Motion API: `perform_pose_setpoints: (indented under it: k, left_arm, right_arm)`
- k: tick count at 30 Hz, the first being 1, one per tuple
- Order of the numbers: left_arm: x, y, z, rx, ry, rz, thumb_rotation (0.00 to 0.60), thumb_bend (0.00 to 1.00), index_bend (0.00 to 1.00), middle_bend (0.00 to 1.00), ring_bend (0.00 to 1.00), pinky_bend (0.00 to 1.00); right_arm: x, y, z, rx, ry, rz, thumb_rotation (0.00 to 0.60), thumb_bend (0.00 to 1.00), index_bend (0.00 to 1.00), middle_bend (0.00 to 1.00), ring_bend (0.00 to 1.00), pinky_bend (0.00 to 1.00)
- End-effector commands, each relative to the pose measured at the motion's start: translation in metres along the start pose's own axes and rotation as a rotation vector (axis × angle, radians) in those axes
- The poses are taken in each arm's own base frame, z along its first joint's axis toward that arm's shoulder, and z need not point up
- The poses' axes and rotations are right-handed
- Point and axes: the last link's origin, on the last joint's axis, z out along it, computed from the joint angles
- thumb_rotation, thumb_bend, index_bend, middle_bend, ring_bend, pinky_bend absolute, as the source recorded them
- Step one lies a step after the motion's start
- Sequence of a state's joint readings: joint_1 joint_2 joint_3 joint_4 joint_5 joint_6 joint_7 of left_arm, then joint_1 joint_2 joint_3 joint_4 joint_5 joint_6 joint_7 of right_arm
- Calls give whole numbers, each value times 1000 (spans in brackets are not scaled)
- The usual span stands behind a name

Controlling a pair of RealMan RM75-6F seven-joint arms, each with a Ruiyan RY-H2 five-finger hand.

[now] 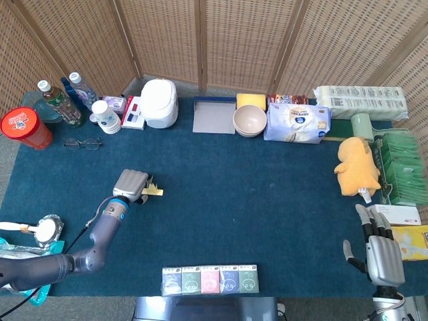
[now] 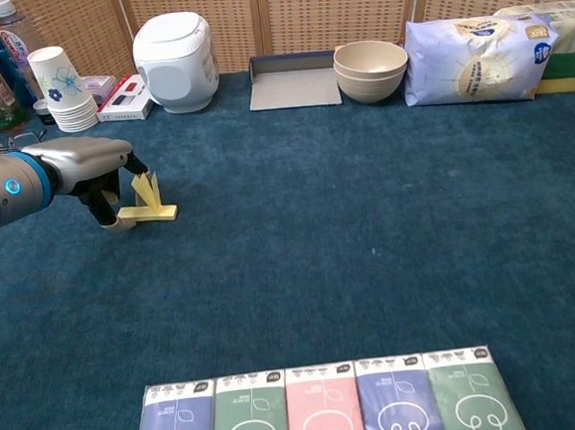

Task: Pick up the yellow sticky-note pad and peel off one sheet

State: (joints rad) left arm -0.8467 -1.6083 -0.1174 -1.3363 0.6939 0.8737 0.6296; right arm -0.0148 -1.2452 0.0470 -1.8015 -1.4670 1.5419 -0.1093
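Observation:
The yellow sticky-note pad (image 2: pixel 154 214) lies flat on the blue carpet at the left, also seen as the pad (image 1: pixel 154 192) in the head view. Its top sheet (image 2: pixel 147 190) curls upward from the pad. My left hand (image 2: pixel 92 167) hovers over the pad's left end, and its fingers hold the pad itself while a lower finger touches the carpet beside the pad. In the head view the left hand (image 1: pixel 130 184) covers only the left end of the pad. My right hand (image 1: pixel 380 253) rests at the bottom right with fingers apart, holding nothing.
A row of several coloured packets (image 2: pixel 323 416) lies at the front edge. At the back stand a white cooker (image 2: pixel 173 48), stacked paper cups (image 2: pixel 63 89), a grey tray (image 2: pixel 293 81), bowls (image 2: pixel 370 69) and a tissue pack (image 2: pixel 478 56). Glasses (image 1: pixel 83 142) lie left.

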Motion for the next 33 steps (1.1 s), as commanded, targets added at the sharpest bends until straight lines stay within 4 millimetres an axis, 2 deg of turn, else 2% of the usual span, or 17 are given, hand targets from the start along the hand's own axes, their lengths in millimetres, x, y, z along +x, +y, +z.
perform_pose_setpoints:
  k: [1,9,17,24,33]
  left_arm:
    - [-1,0,0,0,-1,6,600,288,473,1000,1000,936]
    - [-1,0,-1,0,-4,20,600,296,534,1000,1000,936]
    - [1,1,-6,-17,9,35,600,343,628,1000,1000,944]
    - [26,-7,-21,-67,89,13,600,350,647,1000,1000,955]
    - [69,-25,-51,-202,139,13,600,351,651,1000,1000,955]
  right_arm:
    - [0,0,0,-1,2,1,600,457,40,133,0,45]
    - [1,1,-1,-3,5,6,600,457,40,133,0,46]
    - [3,1,-2,0,18,13,600,457,40,133,0,46]
    - [3,-3,2,26,12,22,600,458,40,134,0,46]
    - [2,-23,22,130,-13,73,600,456,40,150,3,78]
